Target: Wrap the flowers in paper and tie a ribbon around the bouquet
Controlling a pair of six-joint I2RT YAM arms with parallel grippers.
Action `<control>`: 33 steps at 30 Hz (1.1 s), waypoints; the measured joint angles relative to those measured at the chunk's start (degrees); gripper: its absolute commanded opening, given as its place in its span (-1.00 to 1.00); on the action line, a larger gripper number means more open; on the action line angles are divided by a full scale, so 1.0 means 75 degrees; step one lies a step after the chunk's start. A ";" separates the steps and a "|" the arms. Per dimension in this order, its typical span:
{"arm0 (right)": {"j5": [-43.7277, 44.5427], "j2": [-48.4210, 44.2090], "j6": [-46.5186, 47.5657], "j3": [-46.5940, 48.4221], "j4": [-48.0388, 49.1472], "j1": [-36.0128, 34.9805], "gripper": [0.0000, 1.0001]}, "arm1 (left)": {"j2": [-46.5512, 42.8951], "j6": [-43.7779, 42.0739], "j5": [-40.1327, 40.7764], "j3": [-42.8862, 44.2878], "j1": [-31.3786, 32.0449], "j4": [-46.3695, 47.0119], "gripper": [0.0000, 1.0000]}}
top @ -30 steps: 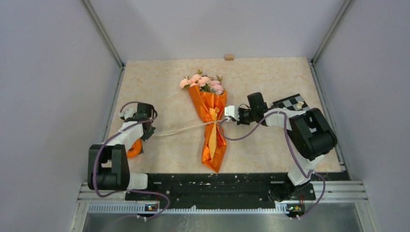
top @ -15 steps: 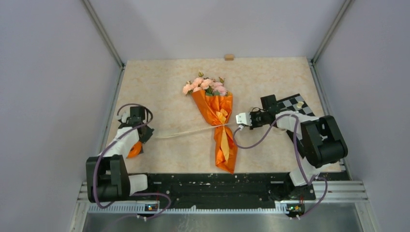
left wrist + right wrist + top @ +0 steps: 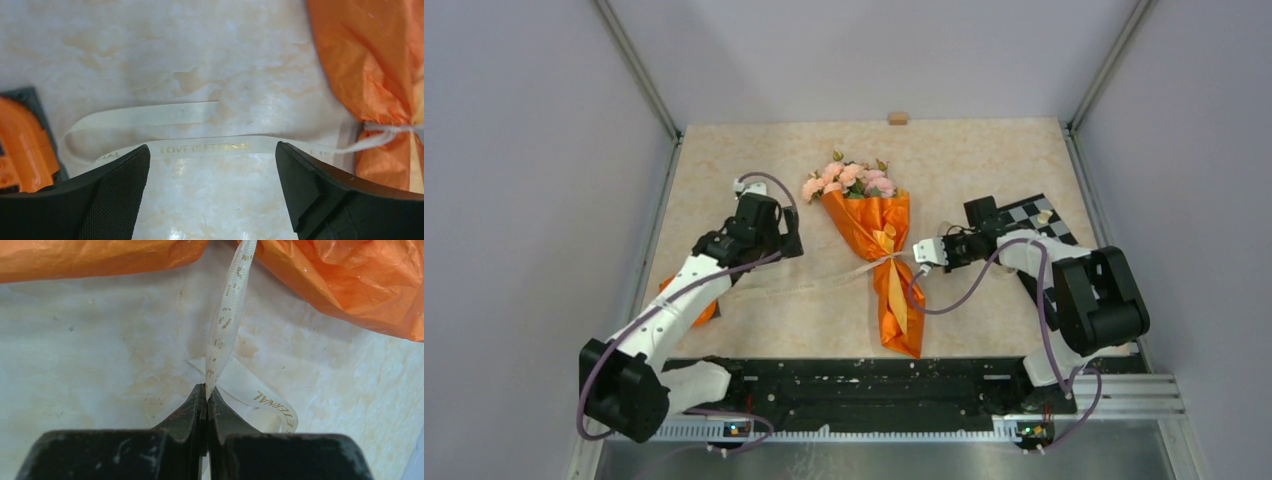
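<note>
Top external: wrapping done, with the bouquet point(image 3: 879, 230) flat in the middle, flowers point(image 3: 849, 178) at the far end, the ribbon point(image 3: 824, 273) round its waist. Pinching the right tail, the right gripper point(image 3: 206, 392); spread wide above the slack left tail, the left gripper point(image 3: 212, 149). Probably left: pulling the knot tight.

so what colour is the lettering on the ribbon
Gold, printed on the cream-white ribbon; it shows best in the left wrist view.
</note>
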State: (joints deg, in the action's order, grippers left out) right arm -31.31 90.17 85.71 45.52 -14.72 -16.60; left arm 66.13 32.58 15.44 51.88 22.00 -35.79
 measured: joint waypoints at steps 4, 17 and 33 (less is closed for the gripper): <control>-0.0006 -0.0006 0.0230 0.0079 -0.0335 0.0000 -1.00 | 0.0758 -0.1431 -0.1416 0.0090 0.0326 0.0627 0.98; -0.0233 -0.0023 0.0318 0.0347 -0.0475 0.0172 -1.00 | 0.4849 -0.4299 -0.6111 0.1725 0.0635 0.1413 0.97; -0.0440 -0.0029 -0.1279 0.0350 0.0452 0.0338 -1.00 | 0.3564 -0.3264 -0.6519 -0.0338 0.1271 0.1839 0.03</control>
State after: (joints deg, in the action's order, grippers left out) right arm -34.61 89.95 76.12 48.14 -11.33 -14.06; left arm 92.86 8.10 -33.45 49.34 31.53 -22.00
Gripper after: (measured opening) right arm 0.010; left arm 0.615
